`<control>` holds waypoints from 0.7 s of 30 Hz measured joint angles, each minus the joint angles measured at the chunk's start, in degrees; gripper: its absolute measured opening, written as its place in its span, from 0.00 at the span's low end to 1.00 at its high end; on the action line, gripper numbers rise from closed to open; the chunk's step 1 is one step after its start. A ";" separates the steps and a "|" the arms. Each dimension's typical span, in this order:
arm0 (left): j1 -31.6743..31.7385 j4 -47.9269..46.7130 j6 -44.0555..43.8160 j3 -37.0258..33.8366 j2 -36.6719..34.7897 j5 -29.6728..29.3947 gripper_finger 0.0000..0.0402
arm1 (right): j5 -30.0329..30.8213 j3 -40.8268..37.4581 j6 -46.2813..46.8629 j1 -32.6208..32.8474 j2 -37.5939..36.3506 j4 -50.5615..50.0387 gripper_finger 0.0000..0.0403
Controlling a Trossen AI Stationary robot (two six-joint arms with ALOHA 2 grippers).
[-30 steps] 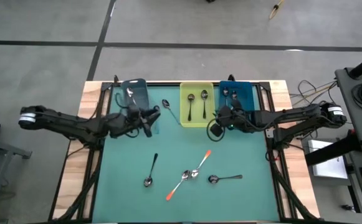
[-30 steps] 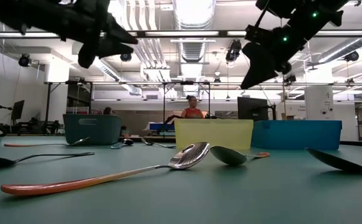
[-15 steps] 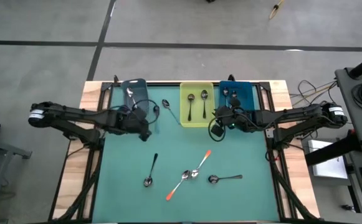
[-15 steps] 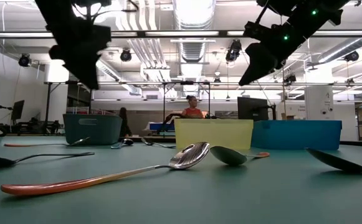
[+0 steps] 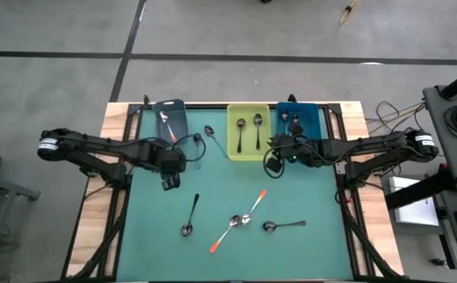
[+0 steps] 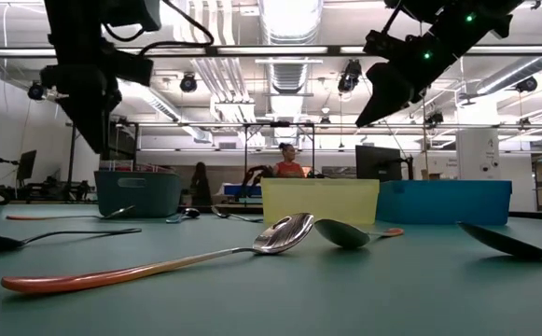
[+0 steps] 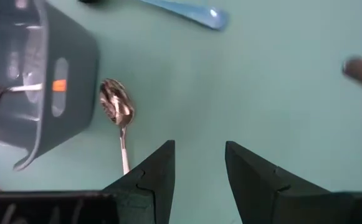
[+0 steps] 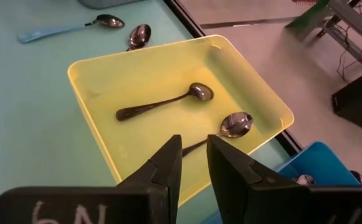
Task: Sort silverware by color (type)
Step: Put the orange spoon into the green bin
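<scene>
My left gripper [image 5: 171,183] hangs open and empty above the green mat, fingers pointing down, nearer than the grey bin [image 5: 169,118]. In the left wrist view [image 7: 199,149] a pale-handled spoon [image 7: 118,112] lies on the mat beside the grey bin [image 7: 31,81], and a pale blue handle [image 7: 190,12] lies farther off. My right gripper [image 5: 273,161] hovers empty above the near edge of the yellow tray [image 8: 87,74], fingers a narrow gap apart [image 8: 193,146]. Two dark-handled spoons [image 8: 162,106] lie in that tray. Loose spoons lie near the mat's front: a black-handled one [image 5: 191,214], two orange ones [image 5: 222,234] [image 5: 253,204] and a dark one [image 5: 285,226].
A blue tray [image 5: 297,118] with spoons stands to the right of the yellow tray. A blue-handled spoon [image 8: 62,28] and another spoon [image 5: 210,134] lie between the grey bin and the yellow tray. A person [image 6: 287,161] shows in the room far behind the table.
My left gripper has gone from beside the grey bin toward the table's near edge and a little left. It has tipped from lying level to pointing down at the mat.
</scene>
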 joint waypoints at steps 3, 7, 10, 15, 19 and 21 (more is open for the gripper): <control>0.36 0.03 2.42 -1.45 0.00 -0.24 0.30 | -0.01 -0.11 0.07 0.00 0.00 -0.11 0.17; 2.62 0.46 1.41 -4.20 0.00 -1.72 0.30 | -0.01 -0.35 0.02 0.00 0.02 -0.11 0.17; 4.06 1.08 0.87 -6.90 0.00 -1.76 0.30 | 0.02 -0.52 -0.03 0.00 0.02 -0.07 0.17; 7.65 1.17 -6.91 -10.33 0.04 -4.49 0.30 | 0.02 -0.75 -0.04 0.00 0.04 -0.07 0.17; 8.92 1.71 -8.01 -11.38 0.04 -5.58 0.30 | 0.02 -0.75 -0.10 0.00 0.04 0.51 0.17; 9.07 2.46 -8.31 -11.25 0.04 -5.91 0.30 | 0.00 -0.77 -0.40 0.00 0.04 1.30 0.17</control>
